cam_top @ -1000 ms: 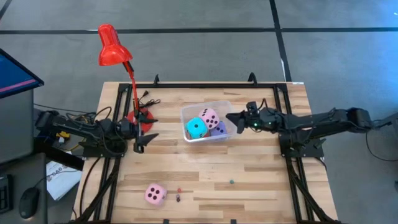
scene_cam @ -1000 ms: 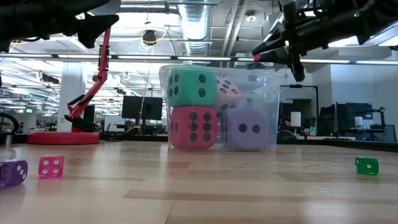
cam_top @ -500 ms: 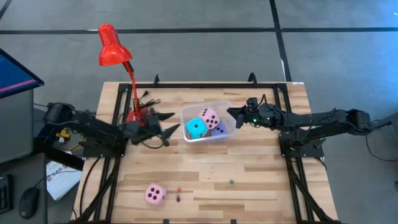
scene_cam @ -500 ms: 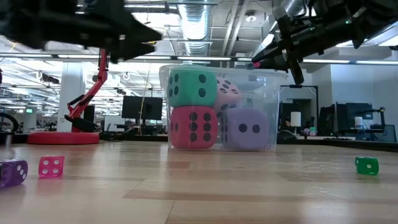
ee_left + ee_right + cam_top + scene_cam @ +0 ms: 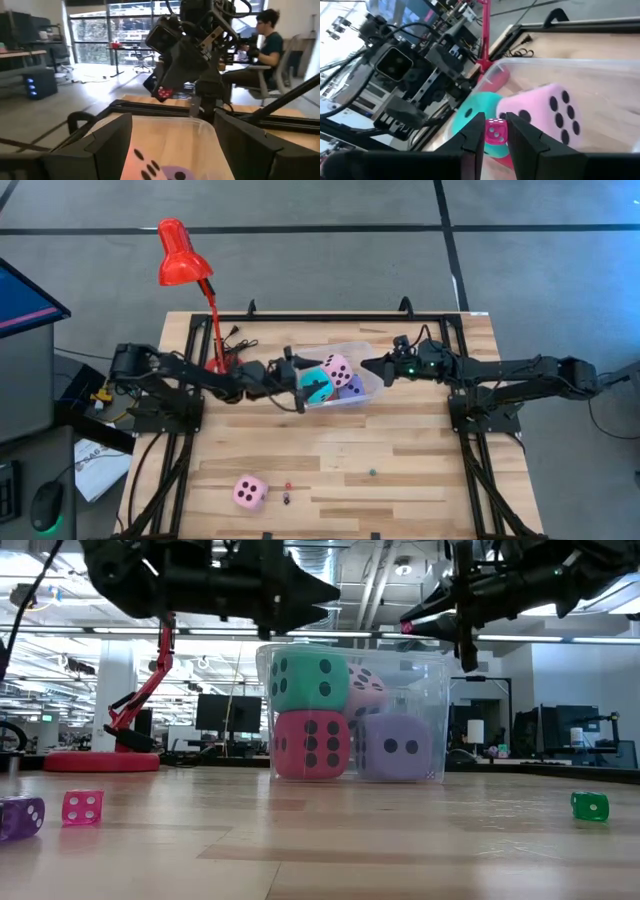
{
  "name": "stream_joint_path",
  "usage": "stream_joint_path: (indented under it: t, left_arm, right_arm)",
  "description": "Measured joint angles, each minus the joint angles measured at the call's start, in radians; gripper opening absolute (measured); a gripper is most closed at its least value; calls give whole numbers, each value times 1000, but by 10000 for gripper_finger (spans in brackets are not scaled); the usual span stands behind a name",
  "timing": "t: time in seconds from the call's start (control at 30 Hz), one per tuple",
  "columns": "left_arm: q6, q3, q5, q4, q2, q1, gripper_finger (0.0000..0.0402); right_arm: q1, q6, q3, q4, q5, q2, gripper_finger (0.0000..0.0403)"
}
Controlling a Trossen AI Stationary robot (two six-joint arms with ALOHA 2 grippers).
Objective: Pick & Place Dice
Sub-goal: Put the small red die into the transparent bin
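Observation:
A clear bin (image 5: 368, 385) at the table's middle holds a cyan die (image 5: 315, 386), a pink die (image 5: 338, 368), a lavender die (image 5: 397, 748) and a red die (image 5: 310, 745). Another big pink die (image 5: 249, 492) rests on the table near its front left. My left gripper (image 5: 172, 120) is open and level over the bin's left rim, with nothing between its fingers. My right gripper (image 5: 496, 131) hovers at the bin's right rim, shut on a small pink die (image 5: 495, 133). My right gripper pinches the small pink die's two opposite faces (image 5: 489, 134) between its two fingers, at their free ends. The fingers come roughly level from the table's right side. The small die (image 5: 408, 628) is lifted clear, above the bin's right rim.
A red desk lamp (image 5: 182, 258) stands at the back left, its base (image 5: 100, 761) just behind my left arm. Small dice lie near the front: purple (image 5: 20, 817), pink (image 5: 82, 806), green (image 5: 590, 806). A person (image 5: 267, 37) sits beyond the table.
My left gripper has swept toward the table's right edge, from beside the lamp's base to over the bin's left rim, staying open and level. My right gripper has kept its place with the small pink die.

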Motion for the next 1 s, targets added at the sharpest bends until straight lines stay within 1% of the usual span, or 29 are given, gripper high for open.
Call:
stream_joint_path:
  t: [0.13, 0.23, 0.43, 0.57, 0.7, 0.93, 1.0]
  left_arm:
    - [-2, 48, 104, -2, 56, 17, 274]
    - [1, 94, 150, -2, 98, 20, 274]
    - [3, 213, 172, -2, 216, 20, 274]
    - [3, 252, 172, -5, 267, 25, 274]
    - [2, 270, 172, -1, 288, 25, 274]
    - [1, 271, 172, -2, 292, 25, 274]
    - [1, 271, 169, -2, 292, 26, 274]
  right_arm:
    - [0, 2, 0, -27, -1, 0, 69]
    - [0, 11, 0, -34, -1, 0, 69]
    - [0, -4, 0, -34, -2, 0, 69]
    - [0, -9, 0, -29, -4, 0, 72]
    - [1, -13, 0, -25, -4, 0, 93]
    - [1, -24, 0, -26, -5, 0, 154]
    - [1, -17, 0, -24, -24, 0, 172]
